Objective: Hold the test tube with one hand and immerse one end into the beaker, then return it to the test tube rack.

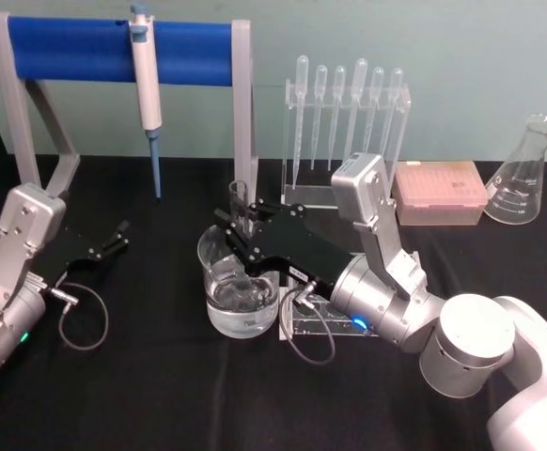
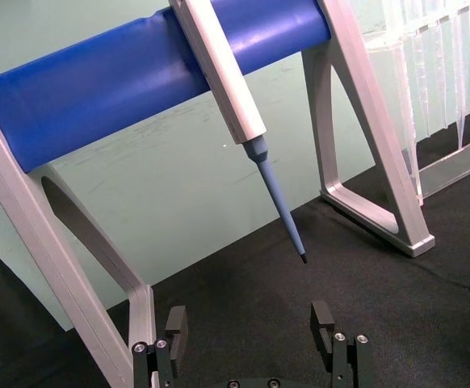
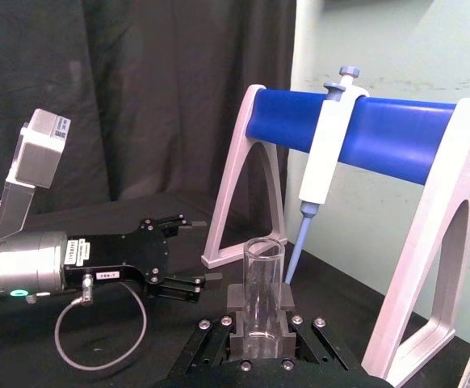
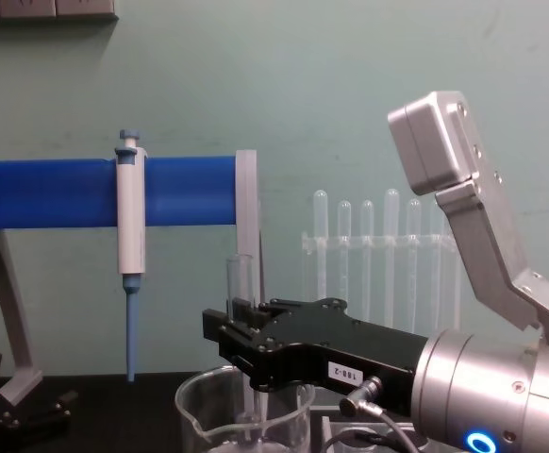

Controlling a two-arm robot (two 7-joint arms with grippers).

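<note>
My right gripper (image 1: 239,233) is shut on the test tube (image 1: 239,197), a clear glass tube held upright with its open rim at the top. In the right wrist view the test tube (image 3: 262,283) stands clamped between the black fingers (image 3: 235,301). Directly under it is the wide glass beaker (image 1: 241,315) with clear liquid in it. From the chest view the test tube (image 4: 241,278) runs down through my right gripper (image 4: 241,319) and into the beaker (image 4: 199,415). My left gripper (image 1: 116,237) rests open near the table's left side, away from both.
A blue-barred stand (image 1: 114,52) at the back left holds a white-and-blue pipettor (image 1: 147,85). Behind the beaker is a clear rack of pipettes (image 1: 344,103). A pink tip box (image 1: 440,193) and a conical flask (image 1: 523,174) sit at the back right.
</note>
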